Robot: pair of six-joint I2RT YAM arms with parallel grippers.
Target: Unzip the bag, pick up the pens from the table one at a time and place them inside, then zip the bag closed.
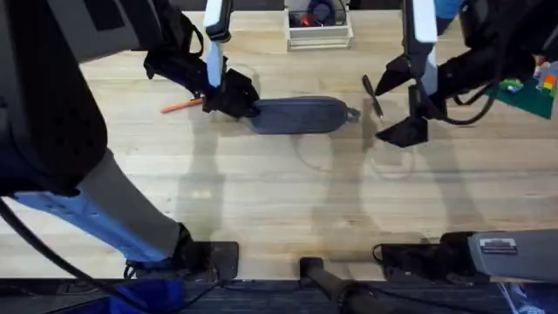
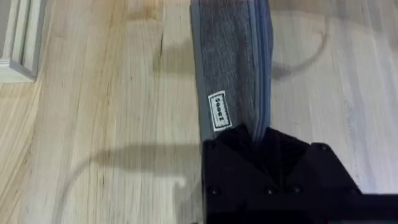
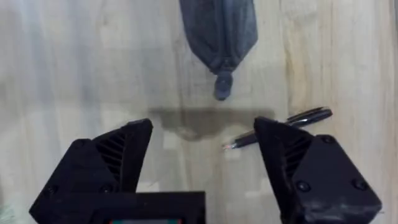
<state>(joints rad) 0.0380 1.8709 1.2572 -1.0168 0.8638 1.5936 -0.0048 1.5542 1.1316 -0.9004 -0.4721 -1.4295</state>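
The bag (image 1: 298,114) lies lengthwise on the table (image 1: 279,201), its zipper apparently closed along the top edge as far as the left wrist view shows, and serves as the landmark here. At the bag's left end, the left gripper (image 1: 234,98) is pressed together on the fabric, pinching that end; in its wrist view the black fingers cover the pouch just past the small white label (image 2: 218,111). Beyond that same end, just beside the gripper, the orange pen (image 1: 181,106) rests on the wood. At the bag's opposite end sits the small pull loop (image 3: 222,86), and a little past it the right gripper (image 3: 202,155) hovers with its fingers spread wide, not touching anything. The dark pen (image 3: 280,127) lies near the loop end, close to one of the right fingers (image 3: 292,155). The main risk appears to be that the right gripper, closing toward the loop, catches fabric rather than the pull, or knocks the dark pen aside and sends it rolling. If the left pinch is shallow, a tug on the zipper could drag the whole pouch along the table rather than opening it, possibly nudging the orange pen too.
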